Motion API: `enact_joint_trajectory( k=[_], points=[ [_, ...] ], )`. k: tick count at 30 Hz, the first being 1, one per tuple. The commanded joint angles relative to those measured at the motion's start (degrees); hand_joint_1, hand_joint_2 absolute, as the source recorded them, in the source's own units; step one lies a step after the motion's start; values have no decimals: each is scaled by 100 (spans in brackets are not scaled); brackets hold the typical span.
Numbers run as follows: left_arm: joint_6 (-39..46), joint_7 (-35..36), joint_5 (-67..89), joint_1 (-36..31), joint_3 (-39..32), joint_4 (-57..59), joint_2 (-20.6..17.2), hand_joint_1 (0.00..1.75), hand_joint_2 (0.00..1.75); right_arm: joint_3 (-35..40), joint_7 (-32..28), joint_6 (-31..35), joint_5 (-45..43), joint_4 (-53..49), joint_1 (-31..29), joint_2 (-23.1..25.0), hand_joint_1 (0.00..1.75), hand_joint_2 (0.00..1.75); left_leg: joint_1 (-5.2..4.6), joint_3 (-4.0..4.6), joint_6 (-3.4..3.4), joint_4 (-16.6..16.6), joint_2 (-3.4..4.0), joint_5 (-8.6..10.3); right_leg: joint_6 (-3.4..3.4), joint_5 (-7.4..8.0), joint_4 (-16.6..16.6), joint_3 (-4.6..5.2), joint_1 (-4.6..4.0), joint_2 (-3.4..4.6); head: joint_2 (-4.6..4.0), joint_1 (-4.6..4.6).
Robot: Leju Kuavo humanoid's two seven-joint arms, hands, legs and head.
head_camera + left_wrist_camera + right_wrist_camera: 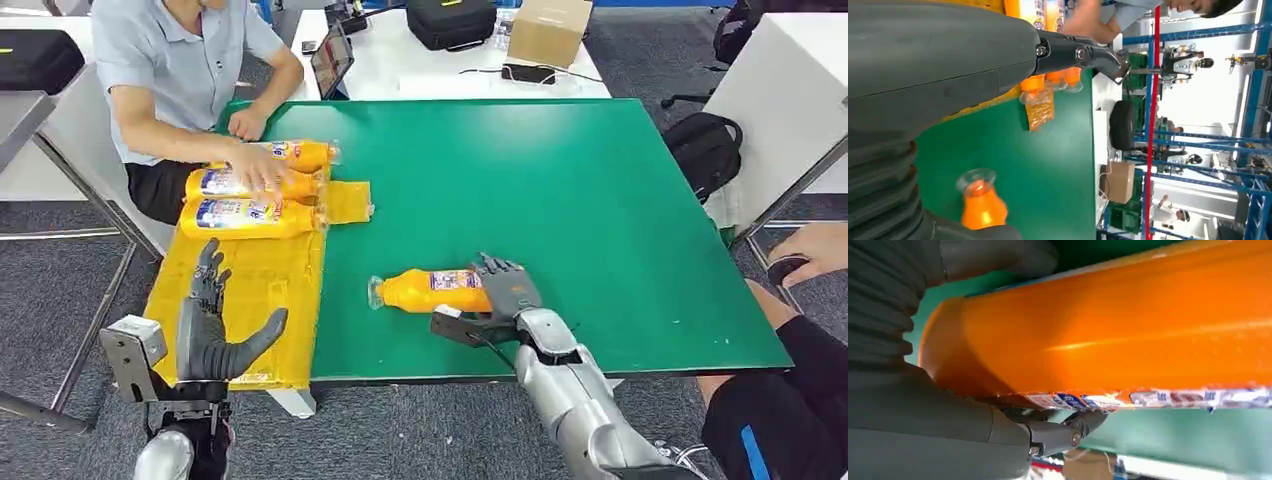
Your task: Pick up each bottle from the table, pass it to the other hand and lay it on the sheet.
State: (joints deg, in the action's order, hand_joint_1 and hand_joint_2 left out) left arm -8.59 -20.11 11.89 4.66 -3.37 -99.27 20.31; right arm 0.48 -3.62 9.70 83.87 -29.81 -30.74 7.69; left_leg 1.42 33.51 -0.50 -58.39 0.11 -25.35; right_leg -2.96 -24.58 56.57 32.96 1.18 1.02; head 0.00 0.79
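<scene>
While three bottles already lie on the yellow sheet (pixel 262 290) at the table's (pixel 600 200) left side, the head view puts the pickup of a fourth in hand: the bottle (pixel 432 291) lies on its side on the green top near the front edge, cap toward the sheet, and the right hand (pixel 503 298) is at its base end, fingers over it and thumb below. Whether the grasp is firm I cannot tell here. The left hand (pixel 213 330) waits over the sheet, fingers spread and upright, holding nothing. A person's hand (pixel 255 168) rests on the laid bottles (pixel 250 185).

In the left wrist view, the left hand's fingers (pixel 1075 54) reach out free, and the bottle's neck (pixel 979 202) shows on the green.

In the right wrist view, the bottle (pixel 1118 335) sits between thumb and fingers (pixel 1068 427), which wrap under its label; the hand looks closed around it.

Next, I judge, comes a lift and a carry leftward to meet the waiting hand.
</scene>
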Motion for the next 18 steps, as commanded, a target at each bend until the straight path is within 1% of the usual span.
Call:
enact_joint_trajectory(
  k=[1, 2, 3, 4, 5, 6, 7, 8, 10, 11, 12, 13, 14, 15, 16, 17, 18],
  points=[
    [-33, 30, -2, -51, -222, 280, -31, 0, 175, 369, 240, -250, 169, 1167, 0, -68, 175, 175, 1, 0, 10, 13, -21, 19, 14, 9, -16, -13, -5, -28, 0, -4],
    [-33, 30, -2, -51, -222, 280, -31, 0, 175, 369, 240, -250, 169, 1167, 0, -68, 175, 175, 2, -7, 8, 9, -15, 12, 9, 5, -11, -20, -5, -19, 0, -5],
    [-12, 71, 16, -52, -209, 278, -31, 0, 175, 393, 246, -368, 195, 1177, -19, -73, 175, 175, 4, 4, 12, 18, -19, 24, 14, 17, -22, -12, -8, -27, 0, -7],
    [-30, -249, -31, -183, -200, 101, -31, 0, 175, 339, 273, -213, 142, 1155, -279, -45, 175, 175, 2, -12, 13, 13, -15, 17, 5, 15, -16, -26, -5, -20, 0, -7],
    [-58, -11, -37, -326, -170, -14, -31, 0, 175, 224, 141, -583, -19, 1172, -497, -30, 175, 175, 1, -5, 17, 22, -21, 27, 0, 27, -24, -21, -5, -29, 0, -4],
    [-79, 90, -27, -396, -164, -24, -31, 0, 175, 155, 36, -802, -133, 1156, -545, -43, 175, 175, 2, -3, 13, 3, -12, 20, -3, 21, -5, -15, -5, -18, 0, -7],
    [-101, 128, -30, -449, -159, 19, -31, 0, 175, 19, -121, -937, -316, 1150, -530, -65, 175, 175, 0, 17, 17, 3, -14, 28, 3, 28, -3, 1, -4, -23, 0, -9],
    [-152, 158, -58, -518, -164, 148, -31, 0, 175, -238, -434, -1057, -673, 1136, -466, -76, 175, 175, 2, 6, 14, 6, -15, 26, 1, 32, -7, -55, -5, -22, 0, -7],
    [-200, 129, -80, -624, -188, 383, -31, 0, 175, -515, -1189, -934, -1206, 1061, -290, -82, 175, 175, 1, -5, 16, 9, -28, 36, 6, 34, -10, -78, -5, -36, 0, -7],
    [-214, 111, -108, -615, -187, 482, -31, 0, 175, -713, -1682, -728, -1597, 909, -166, 4, 175, 175, 1, -24, 13, 5, -25, 29, 2, 28, -6, -83, -3, -31, 0, -9],
    [-220, 105, -118, -609, -175, 516, -31, 0, 175, -795, -1962, -613, -1813, 807, -130, 77, 175, 175, 2, -16, 16, 13, -42, 40, 8, 34, -16, -57, -6, -51, 0, -4],
    [-100, 463, -199, -486, -145, 666, -31, 0, 175, -969, -2168, -662, -2187, 595, 57, 249, 175, 175, 3, -16, 11, 8, -22, 30, 6, 34, -11, -28, -6, -28, 0, -4],
    [-168, 217, -177, -425, -166, 927, -31, 0, 175, -1035, -2703, -209, -2565, 171, 251, 474, 175, 175, 1, -5, 12, 18, -20, 37, 10, 43, -19, -16, -6, -29, 0, -9],
    [-143, 100, -82, -407, -114, 1034, -31, 0, 175, -1051, -2874, -69, -2787, -132, 289, 622, 175, 175, 1, -19, 8, 25, -6, 30, 9, 41, -24, -44, -5, -12, 0, -7],
    [-21, 116, 183, -406, -21, 1072, -31, 0, 175, -1121, -3106, -15, -3190, -740, 382, 811, 175, 175, -1, -25, 6, 15, 0, 22, 4, 34, -11, -86, -2, -2, 0, -7],
    [151, 397, 694, -422, 182, 1219, -31, 0, 175, -1043, -3107, -134, -3632, -1776, 614, 985, 175, 175, -3, -10, 8, 24, -3, 30, 11, 39, -14, -74, -2, -10, 0, -9],
    [315, 480, 932, -464, 314, 1387, -31, 0, 175, -924, -2970, -243, -3869, -2483, 784, 1047, 175, 175, -3, -7, 10, 8, -1, 26, 4, 33, 1, -71, 0, -5, 0, -7]
  ],
)
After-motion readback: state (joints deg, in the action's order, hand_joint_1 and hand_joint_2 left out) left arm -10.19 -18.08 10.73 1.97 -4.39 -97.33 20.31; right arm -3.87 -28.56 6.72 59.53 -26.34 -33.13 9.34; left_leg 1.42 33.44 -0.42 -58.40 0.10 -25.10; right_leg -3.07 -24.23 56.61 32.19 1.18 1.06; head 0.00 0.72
